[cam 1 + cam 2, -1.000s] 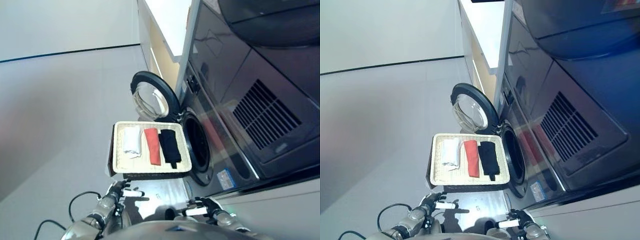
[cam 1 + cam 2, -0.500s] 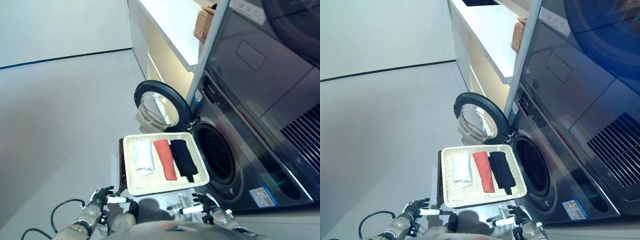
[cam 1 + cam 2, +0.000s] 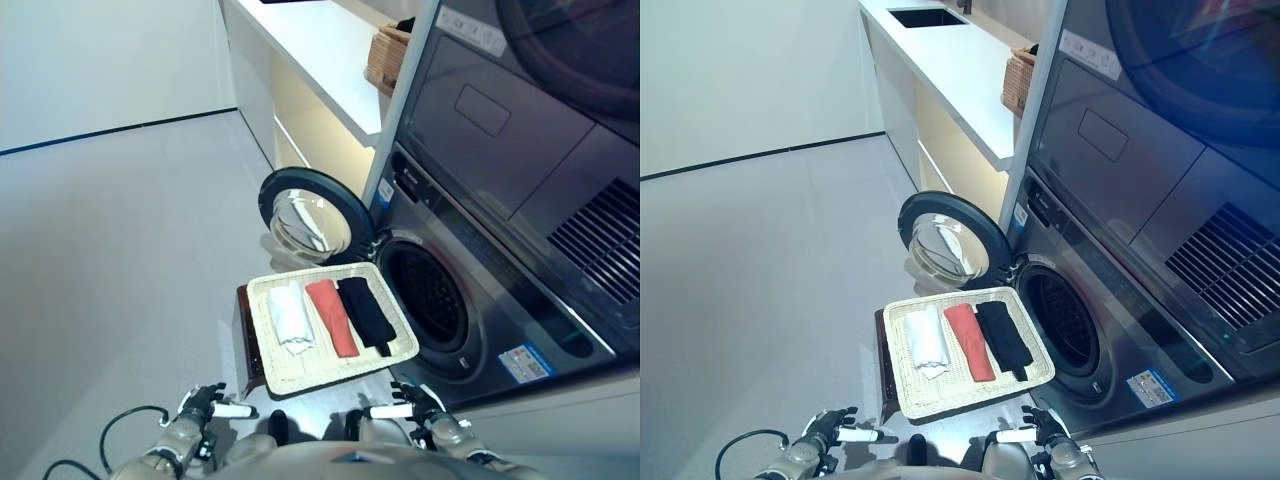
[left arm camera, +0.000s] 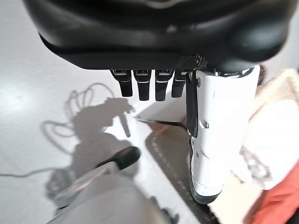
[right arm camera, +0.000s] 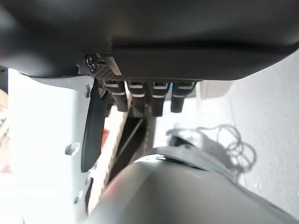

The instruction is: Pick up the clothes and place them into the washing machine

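Note:
A white wicker tray [image 3: 257, 330] rests on a dark stand in front of the washing machine. Three folded clothes lie in it side by side: a white one [image 3: 290, 318], a red one [image 3: 332, 316] and a black one [image 3: 367, 312]. The machine's drum [image 3: 428, 295] gapes just right of the tray, and its round door [image 3: 308, 215] is swung open behind the tray. My left hand [image 3: 200, 403] hangs low near the tray's front left corner, open and empty. My right hand [image 3: 420, 403] is open too, below the front right corner. In the left wrist view the white cloth [image 4: 275, 140] shows past the thumb.
A second appliance [image 3: 520, 90] is stacked above the washer. A white counter [image 3: 310, 50] runs along the wall behind the door, with a brown wicker basket [image 3: 385, 60] on it. Grey floor spreads out to the left.
The whole picture has shifted and tilted further as the camera moved. The tray, clothes and door keep their places. Both hands stay low, open and empty.

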Robot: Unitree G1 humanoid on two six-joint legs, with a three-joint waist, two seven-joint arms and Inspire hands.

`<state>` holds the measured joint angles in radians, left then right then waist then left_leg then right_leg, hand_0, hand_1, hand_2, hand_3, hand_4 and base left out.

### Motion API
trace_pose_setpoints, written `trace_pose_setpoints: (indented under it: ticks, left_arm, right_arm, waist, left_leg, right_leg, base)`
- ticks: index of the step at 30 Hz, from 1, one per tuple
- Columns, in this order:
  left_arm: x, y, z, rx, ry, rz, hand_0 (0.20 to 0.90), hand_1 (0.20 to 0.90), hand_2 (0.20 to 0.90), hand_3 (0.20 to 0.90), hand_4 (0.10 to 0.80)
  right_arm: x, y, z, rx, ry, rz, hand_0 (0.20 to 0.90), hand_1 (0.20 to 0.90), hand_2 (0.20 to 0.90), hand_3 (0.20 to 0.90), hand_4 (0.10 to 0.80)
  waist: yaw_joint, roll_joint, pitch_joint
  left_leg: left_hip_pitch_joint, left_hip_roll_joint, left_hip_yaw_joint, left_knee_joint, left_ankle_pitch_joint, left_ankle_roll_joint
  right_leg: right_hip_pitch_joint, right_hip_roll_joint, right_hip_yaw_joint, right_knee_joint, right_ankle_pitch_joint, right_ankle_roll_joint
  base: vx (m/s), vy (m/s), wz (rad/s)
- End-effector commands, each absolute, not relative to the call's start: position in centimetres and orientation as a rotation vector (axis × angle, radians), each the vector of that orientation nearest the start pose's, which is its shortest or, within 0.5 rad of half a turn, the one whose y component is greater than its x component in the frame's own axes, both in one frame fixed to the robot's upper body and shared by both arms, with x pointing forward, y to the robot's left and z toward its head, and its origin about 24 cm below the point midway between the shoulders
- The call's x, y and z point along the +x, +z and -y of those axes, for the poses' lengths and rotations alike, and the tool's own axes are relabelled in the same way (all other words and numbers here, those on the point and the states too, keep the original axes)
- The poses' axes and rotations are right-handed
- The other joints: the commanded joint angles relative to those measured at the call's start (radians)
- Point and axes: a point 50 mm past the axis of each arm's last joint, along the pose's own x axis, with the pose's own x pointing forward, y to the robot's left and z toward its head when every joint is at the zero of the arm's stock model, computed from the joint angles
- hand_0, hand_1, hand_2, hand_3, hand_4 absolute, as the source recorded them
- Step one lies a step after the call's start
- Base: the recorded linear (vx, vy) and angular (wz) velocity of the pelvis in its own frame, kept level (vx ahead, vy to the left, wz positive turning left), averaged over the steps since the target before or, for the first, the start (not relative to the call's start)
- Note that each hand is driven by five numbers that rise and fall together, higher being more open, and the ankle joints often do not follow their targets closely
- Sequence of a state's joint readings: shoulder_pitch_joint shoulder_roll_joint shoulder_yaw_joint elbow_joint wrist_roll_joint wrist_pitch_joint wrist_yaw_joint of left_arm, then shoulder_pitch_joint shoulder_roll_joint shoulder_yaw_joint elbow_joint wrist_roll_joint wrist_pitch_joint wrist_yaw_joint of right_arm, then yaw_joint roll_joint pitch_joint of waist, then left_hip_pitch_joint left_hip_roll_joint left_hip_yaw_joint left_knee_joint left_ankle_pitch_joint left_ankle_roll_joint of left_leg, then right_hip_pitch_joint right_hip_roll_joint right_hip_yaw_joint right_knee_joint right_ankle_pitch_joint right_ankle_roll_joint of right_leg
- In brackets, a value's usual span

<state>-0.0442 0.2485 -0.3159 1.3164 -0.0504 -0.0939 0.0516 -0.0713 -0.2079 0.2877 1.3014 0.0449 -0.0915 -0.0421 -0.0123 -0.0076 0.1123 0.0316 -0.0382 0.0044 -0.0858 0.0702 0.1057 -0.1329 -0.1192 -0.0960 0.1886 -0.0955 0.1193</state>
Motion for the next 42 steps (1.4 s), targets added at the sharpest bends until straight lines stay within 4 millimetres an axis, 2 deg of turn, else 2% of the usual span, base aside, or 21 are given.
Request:
trace_pose_setpoints:
  ticks: [1,8,10,11,12,14,16,18,20,23,30,32,33,34,35,36,37,38,39,40,42]
  left_arm:
    - [11.4,-16.0,-21.4,0.369,-0.064,-1.112,0.9,0.9,0.9,0.9,0.8]
    - [11.3,-16.1,-20.7,0.373,-0.097,-1.11,0.9,0.9,0.9,0.9,0.8]
    - [11.8,-15.9,-20.9,0.368,-0.081,-1.096,0.9,0.9,0.9,0.9,0.8]
    - [11.8,-15.9,-20.9,0.368,-0.081,-1.096,0.9,0.9,0.9,0.9,0.8]
    - [12.7,-15.6,-21.0,0.362,-0.064,-1.069,0.9,0.9,0.9,0.9,0.8]
    - [12.9,-15.5,-21.0,0.356,-0.057,-1.062,0.9,0.9,0.9,0.9,0.8]
    - [12.3,-15.8,-20.8,0.34,-0.05,-1.08,0.9,0.9,0.9,0.9,0.8]
    - [11.6,-16.0,-20.9,0.343,-0.048,-1.102,0.9,0.9,0.9,0.9,0.8]
    - [11.1,-16.1,-20.9,0.348,-0.052,-1.117,0.9,0.9,0.9,0.9,0.8]
    - [11.0,-16.1,-21.1,0.37,-0.06,-1.121,0.9,0.9,0.9,0.9,0.8]
    - [10.6,-16.2,-21.4,0.384,-0.079,-1.128,0.9,0.9,0.9,0.9,0.8]
    - [11.3,-15.8,-21.8,0.386,-0.063,-1.096,0.9,0.9,0.9,0.9,0.8]
    - [12.8,-15.3,-22.2,0.388,-0.037,-1.046,0.9,0.9,0.9,0.9,0.8]
    - [12.8,-15.2,-22.2,0.388,-0.036,-1.045,0.9,0.9,0.9,0.9,0.8]
    - [13.1,-15.1,-22.3,0.392,-0.029,-1.037,0.9,0.9,0.9,0.9,0.8]
    - [14.3,-14.6,-22.8,0.391,0.003,-1.003,0.9,0.9,0.9,0.9,0.8]
    - [14.3,-14.6,-22.8,0.391,0.004,-1.003,0.9,0.9,0.9,0.9,0.8]
    - [15.3,-14.3,-22.2,0.349,0.019,-0.963,0.9,0.9,0.9,0.9,0.8]
    - [15.3,-14.3,-22.2,0.349,0.02,-0.962,0.9,0.9,0.9,0.9,0.8]
    - [16.0,-14.1,-21.5,0.334,0.006,-0.93,0.9,0.9,0.9,0.9,0.8]
    - [16.7,-13.8,-20.7,0.316,-0.009,-0.89,0.9,0.9,0.9,0.9,0.8]
  right_arm:
    - [9.4,-15.7,25.1,-0.468,-0.004,-1.195,0.9,0.9,0.9,0.9,0.8]
    - [9.1,-15.7,25.3,-0.455,0.0,-1.214,0.9,0.9,0.9,0.9,0.8]
    - [9.6,-15.6,25.4,-0.443,-0.016,-1.2,0.9,0.9,0.9,0.9,0.8]
    - [9.6,-15.6,25.4,-0.443,-0.016,-1.2,0.9,0.9,0.9,0.9,0.8]
    - [10.4,-15.3,25.7,-0.446,-0.041,-1.174,0.9,0.9,0.9,0.9,0.8]
    - [11.0,-15.0,25.9,-0.449,-0.057,-1.153,0.9,0.9,0.9,0.9,0.8]
    - [11.3,-14.9,26.1,-0.436,-0.075,-1.147,0.9,0.9,0.9,0.9,0.8]
    - [11.1,-14.8,26.7,-0.413,-0.12,-1.155,0.9,0.9,0.9,0.9,0.8]
    - [11.1,-14.6,27.2,-0.41,-0.145,-1.16,0.9,0.9,0.9,0.9,0.8]
    - [11.6,-14.5,27.3,-0.394,-0.17,-1.144,0.9,0.9,0.9,0.9,0.8]
    - [13.2,-13.8,27.8,-0.432,-0.17,-1.117,0.9,0.9,0.9,0.9,0.8]
    - [15.4,-12.9,28.1,-0.457,-0.174,-1.058,0.9,0.9,0.9,0.9,0.8]
    - [18.3,-11.4,28.7,-0.513,-0.192,-0.98,0.9,0.9,0.9,0.9,0.8]
    - [18.4,-11.3,28.7,-0.513,-0.192,-0.979,0.9,0.9,0.9,0.9,0.8]
    - [19.2,-10.9,28.6,-0.523,-0.192,-0.958,0.9,0.9,0.9,0.9,0.8]
    - [20.3,-10.2,28.8,-0.542,-0.211,-0.918,0.9,0.9,0.9,0.9,0.8]
    - [20.4,-10.2,28.8,-0.542,-0.211,-0.917,0.9,0.9,0.9,0.9,0.8]
    - [23.1,-8.2,29.4,-0.572,-0.246,-0.836,0.9,0.9,0.9,0.9,0.8]
    - [23.1,-8.2,29.4,-0.572,-0.246,-0.834,0.9,0.9,0.9,0.9,0.8]
    - [25.4,-6.2,30.0,-0.608,-0.278,-0.767,0.9,0.9,0.9,0.9,0.8]
    - [26.9,-4.6,30.6,-0.652,-0.299,-0.724,0.9,0.9,0.9,0.9,0.8]
  waist:
    - [0.027,-0.006,-0.048]
    - [0.026,-0.006,-0.068]
    - [0.026,-0.019,-0.044]
    - [0.024,-0.019,-0.045]
    - [0.04,-0.029,0.0]
    - [0.046,-0.035,0.011]
    - [0.057,-0.035,-0.001]
    - [0.064,-0.014,-0.022]
    - [0.064,0.005,-0.049]
    - [0.055,0.014,-0.067]
    - [0.085,0.025,-0.077]
    - [0.104,0.035,-0.045]
    - [0.131,0.05,0.011]
    - [0.13,0.05,0.009]
    - [0.126,0.045,0.023]
    - [0.12,0.036,0.06]
    - [0.12,0.036,0.059]
    - [0.129,0.044,0.104]
    - [0.128,0.045,0.101]
    - [0.125,0.057,0.126]
    - [0.124,0.066,0.137]
  left_leg:
    - [0.061,0.027,-0.033,0.033,-0.083,-0.116]
    - [0.065,0.048,-0.058,0.045,-0.092,-0.139]
    - [-0.009,0.051,-0.048,0.221,-0.074,-0.174]
    - [-0.013,0.052,-0.049,0.227,-0.077,-0.175]
    - [-0.105,0.035,-0.076,0.376,-0.005,-0.189]
    - [-0.14,0.021,-0.088,0.403,-0.003,-0.182]
    - [-0.141,0.009,-0.096,0.298,-0.039,-0.163]
    - [-0.122,0.033,-0.088,0.121,-0.013,-0.156]
    - [-0.093,0.042,-0.084,0.028,0.011,-0.154]
    - [-0.062,0.04,-0.069,0.016,0.007,-0.153]
    - [-0.023,0.008,-0.029,0.021,-0.04,-0.122]
    - [-0.046,0.014,0.0,0.045,-0.051,-0.109]
    - [-0.093,0.024,0.029,0.073,-0.057,-0.111]
    - [-0.099,0.024,0.028,0.077,-0.058,-0.111]
    - [-0.134,0.017,0.032,0.11,-0.062,-0.115]
    - [-0.183,0.003,0.019,0.181,-0.078,-0.115]
    - [-0.187,0.004,0.019,0.185,-0.08,-0.115]
    - [-0.248,0.001,0.02,0.214,-0.079,-0.116]
    - [-0.254,0.001,0.019,0.217,-0.079,-0.115]
    - [-0.313,0.001,0.026,0.232,-0.069,-0.116]
    - [-0.378,-0.004,0.021,0.257,-0.061,-0.117]
  right_leg:
    - [0.121,0.037,-0.006,-0.212,0.184,-0.017]
    - [0.179,0.072,0.009,-0.243,0.15,-0.045]
    - [0.196,0.078,0.006,-0.24,0.137,-0.067]
    - [0.195,0.078,0.005,-0.24,0.137,-0.067]
    - [0.203,0.073,0.01,-0.234,0.143,-0.081]
    - [0.201,0.07,0.012,-0.234,0.146,-0.083]
    - [0.209,0.07,0.027,-0.256,0.145,-0.072]
    - [0.226,0.078,0.04,-0.27,0.133,-0.056]
    - [0.242,0.078,0.041,-0.274,0.114,-0.047]
    - [0.248,0.065,0.035,-0.274,0.104,-0.04]
    - [0.246,0.001,0.054,-0.25,0.11,0.003]
    - [0.154,-0.006,0.032,-0.118,0.1,0.013]
    - [0.045,-0.039,-0.097,-0.048,0.119,0.016]
    - [0.039,-0.039,-0.098,-0.045,0.118,0.016]
    - [0.027,-0.046,-0.128,-0.07,0.127,0.01]
    - [0.01,-0.036,-0.087,-0.085,0.133,-0.011]
    - [0.008,-0.035,-0.087,-0.084,0.133,-0.012]
    - [-0.04,-0.046,-0.113,-0.076,0.146,-0.024]
    - [-0.045,-0.046,-0.113,-0.074,0.145,-0.024]
    - [-0.113,-0.05,-0.125,-0.05,0.154,-0.027]
    - [-0.172,-0.049,-0.122,-0.031,0.155,-0.03]
  base:
    - [0.171,-0.095,0.37]
    - [0.099,-0.093,0.21]
    - [0.002,-0.108,0.08]
    - [-0.103,-0.091,0.13]
    - [-0.095,-0.053,0.15]
    - [-0.029,-0.046,0.03]
    - [0.151,0.011,-0.09]
    - [0.21,0.072,-0.05]
    - [0.18,0.092,-0.01]
    - [0.118,0.075,-0.22]
    - [0.083,0.083,-0.31]
    - [-0.195,0.061,-0.35]
    - [-0.297,0.05,-0.64]
    - [-0.294,0.025,-1.18]
    - [-0.128,-0.066,-0.99]
    - [-0.127,-0.066,-0.67]
    - [-0.226,-0.08,0.26]
    - [-0.165,-0.022,0.42]
    - [-0.304,-0.008,0.2]
    - [-0.192,0.011,0.03]
    - [-0.18,-0.003,-0.01]
